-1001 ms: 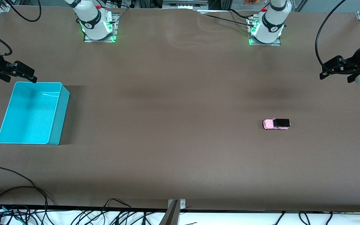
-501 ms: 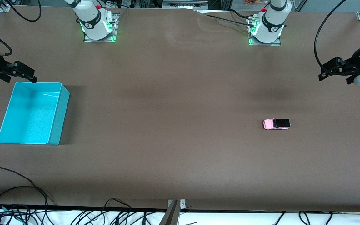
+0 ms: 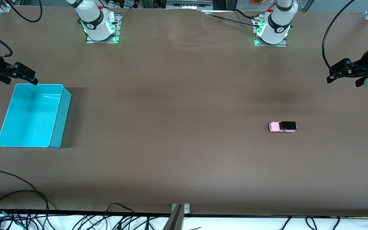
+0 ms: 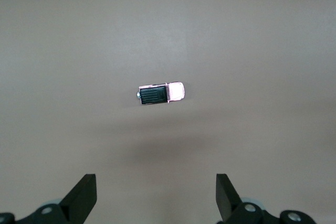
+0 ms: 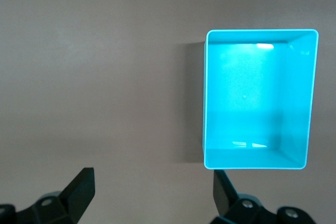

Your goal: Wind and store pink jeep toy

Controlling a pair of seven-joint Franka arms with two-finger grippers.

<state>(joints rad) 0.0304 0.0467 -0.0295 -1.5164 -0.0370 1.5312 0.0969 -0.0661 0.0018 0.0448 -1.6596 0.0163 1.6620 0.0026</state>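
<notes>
Both claws, left (image 3: 331, 75) and right (image 3: 32, 80), gape empty; pink jeep toy (image 3: 282, 126) bears no readable writing.

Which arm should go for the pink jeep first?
Left, probably. The pink jeep toy sits toward the left arm's end of the table, centred in the left wrist view. The left hand is open. The right hand waits, open, by the turquoise bin.

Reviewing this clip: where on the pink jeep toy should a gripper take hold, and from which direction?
Probably straight down from above, fingers closing across the pink jeep toy on its two long sides, near mid-body. It stands upright on its wheels on the table, flanks unobstructed. The open left gripper is nearest.
</notes>
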